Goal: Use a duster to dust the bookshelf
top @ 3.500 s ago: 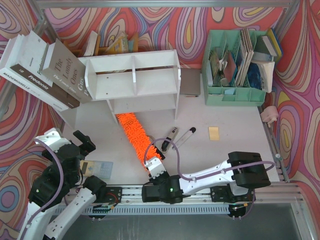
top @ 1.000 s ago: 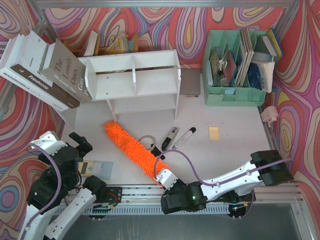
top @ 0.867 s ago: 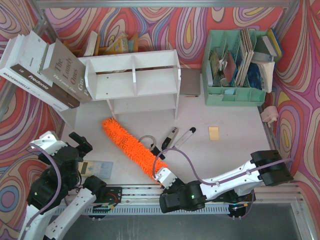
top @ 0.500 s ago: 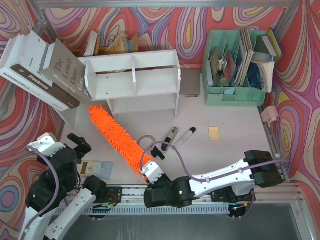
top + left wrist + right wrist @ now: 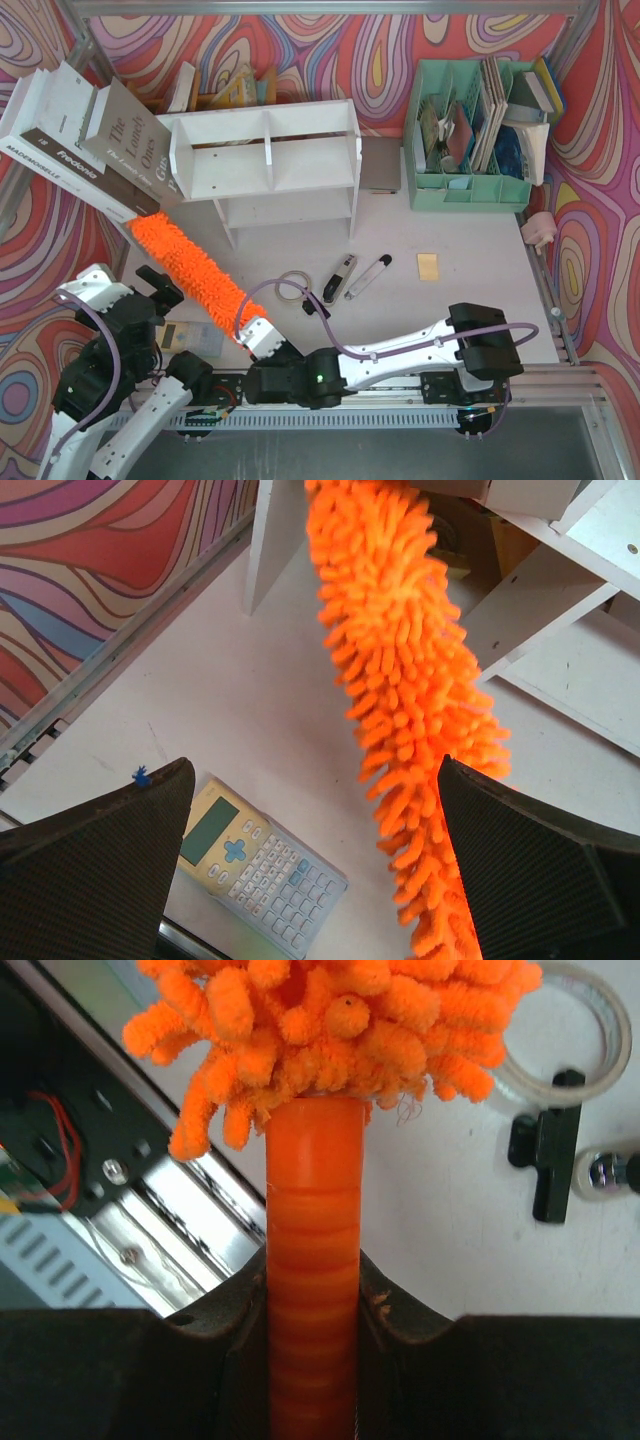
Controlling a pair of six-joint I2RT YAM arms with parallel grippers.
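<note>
Orange duster point(image 5: 185, 265): plastic handle clamped in the right gripper point(image 5: 258, 337), jaws closed tight on it, low over the near bench point(image 5: 470, 290) left of centre. The fluffy head slants away to the far left; its tip lies just under the leaning books point(image 5: 90, 140), by the left end of the bookshelf point(image 5: 265, 160). Contact with the bookshelf cannot be told.

Left gripper point(image 5: 160, 285): near left corner, jaws spread wide, holding nothing. In its wrist view the duster's head crosses ahead between the two fingers point(image 5: 100, 870), untouched.

Calculator point(image 5: 195, 337): flat on the bench, near left, just beside the duster.

Tape ring point(image 5: 293, 285): flat, mid-bench, right of the duster.

Utility knife and capped pen: side by side, just right of the ring.

Yellow note point(image 5: 428, 266): flat, further right.

Bookshelf: white, two tiers, central divider, upright at far centre.

Green organiser point(image 5: 465, 135): far right, holding upright papers and books.
</note>
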